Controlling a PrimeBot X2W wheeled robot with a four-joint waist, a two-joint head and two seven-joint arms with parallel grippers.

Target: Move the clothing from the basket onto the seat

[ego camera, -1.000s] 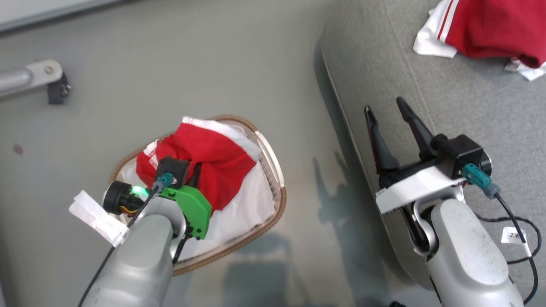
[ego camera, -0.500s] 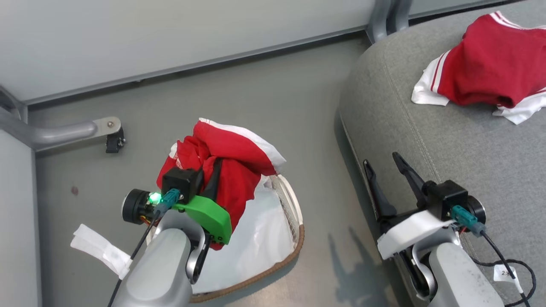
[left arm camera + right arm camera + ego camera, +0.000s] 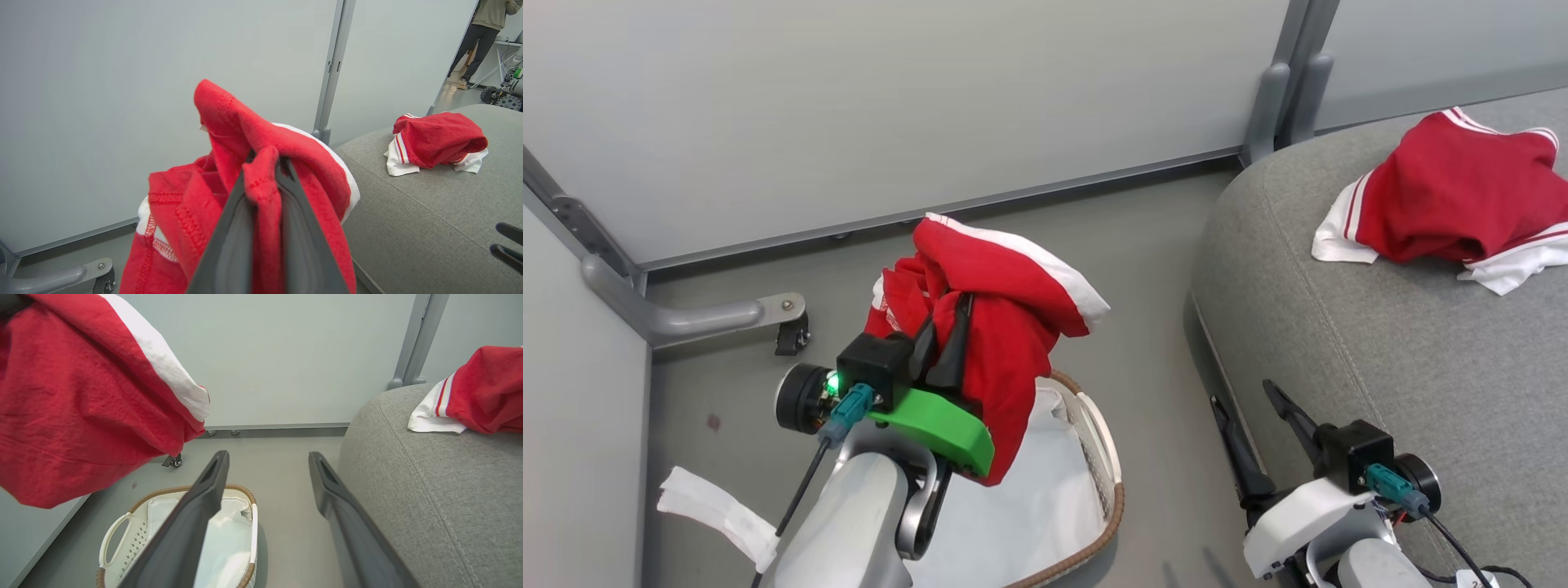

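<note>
My left gripper (image 3: 943, 333) is shut on a red garment (image 3: 1013, 302) with white trim, holding it up in the air above the basket (image 3: 1107, 490). In the left wrist view the fingers (image 3: 235, 228) pinch a fold of the red cloth (image 3: 229, 118). The basket's white liner (image 3: 229, 539) lies bare under it. A second red and white garment (image 3: 1454, 192) lies on the grey seat (image 3: 1339, 310) at the right. My right gripper (image 3: 1243, 394) is open and holds nothing, low beside the seat's front edge (image 3: 367, 465).
Pale wall panels with a metal post (image 3: 1278, 98) stand behind the floor and seat. A caster on a metal bracket (image 3: 790, 327) sits left of the basket. Far off, a person's legs (image 3: 476, 41) and a wheeled machine (image 3: 504, 98) show past the seat.
The head camera has tilted up, so the whole picture shifted. My left gripper has risen with the red garment, lifting it out of the basket. The right gripper stays open.
</note>
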